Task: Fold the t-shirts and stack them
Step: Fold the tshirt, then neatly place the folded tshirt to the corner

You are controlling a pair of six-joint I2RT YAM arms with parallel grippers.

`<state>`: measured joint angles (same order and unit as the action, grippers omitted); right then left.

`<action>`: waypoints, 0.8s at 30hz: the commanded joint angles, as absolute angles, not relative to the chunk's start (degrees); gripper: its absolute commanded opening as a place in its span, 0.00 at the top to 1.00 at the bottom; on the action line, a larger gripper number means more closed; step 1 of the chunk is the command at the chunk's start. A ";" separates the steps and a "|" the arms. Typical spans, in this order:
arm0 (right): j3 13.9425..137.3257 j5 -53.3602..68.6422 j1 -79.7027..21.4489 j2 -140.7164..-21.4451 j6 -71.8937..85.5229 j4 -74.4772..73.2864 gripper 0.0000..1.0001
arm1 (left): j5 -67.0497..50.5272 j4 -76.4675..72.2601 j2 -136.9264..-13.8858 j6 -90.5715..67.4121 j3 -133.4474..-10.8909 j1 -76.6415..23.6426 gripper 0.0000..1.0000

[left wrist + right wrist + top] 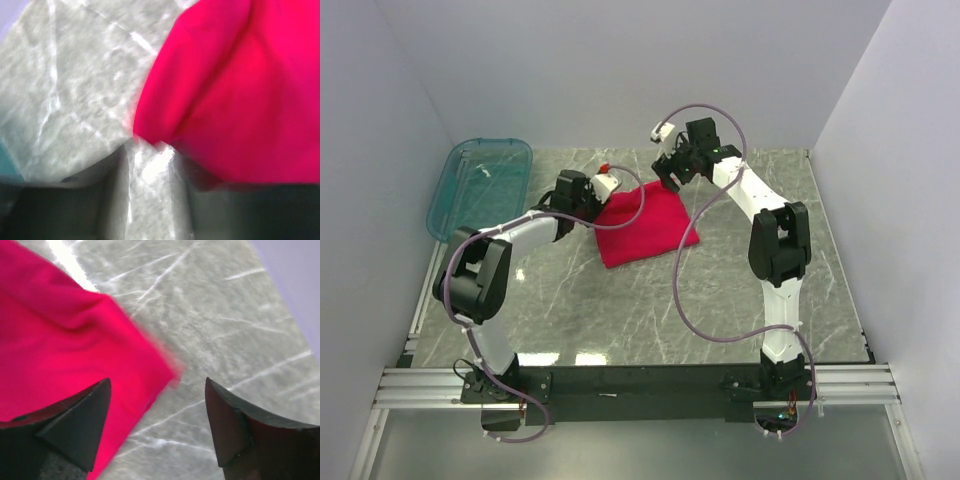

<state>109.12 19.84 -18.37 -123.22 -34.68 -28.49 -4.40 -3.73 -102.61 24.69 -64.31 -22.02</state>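
The red t-shirt point(645, 225) lies folded on the table point(620, 310). The right gripper point(157, 385) hovers over one far corner, fingers apart, holding nothing. The left gripper point(603, 188) sits at the other; whether it is open is unclear.

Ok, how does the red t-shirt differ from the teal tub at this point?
The t-shirt is opaque crimson cloth; the tub is translucent teal plastic. The t-shirt lies folded flat into a compact patch at mid-table; the tub sits at the far left with raised walls. The t-shirt looks roughly square, the tub longer and round-cornered. Both rest on the marbled table.
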 commanded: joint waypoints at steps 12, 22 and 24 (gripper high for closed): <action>101.79 41.27 -13.63 -118.22 -18.99 -33.92 0.41 | -10.23 6.60 -90.09 -4.55 -71.55 -18.29 0.00; 84.55 21.89 -11.95 -113.11 -3.17 -23.99 0.13 | -26.82 0.44 -90.80 -28.64 -57.32 -18.11 0.11; 86.21 22.32 -11.95 -115.38 -2.73 -26.79 0.12 | -24.88 -2.28 -89.48 -30.32 -53.01 -18.11 0.11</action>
<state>84.29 26.44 -12.32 -117.75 -6.83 -28.53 -22.72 1.54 -90.94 -22.68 -56.75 -18.11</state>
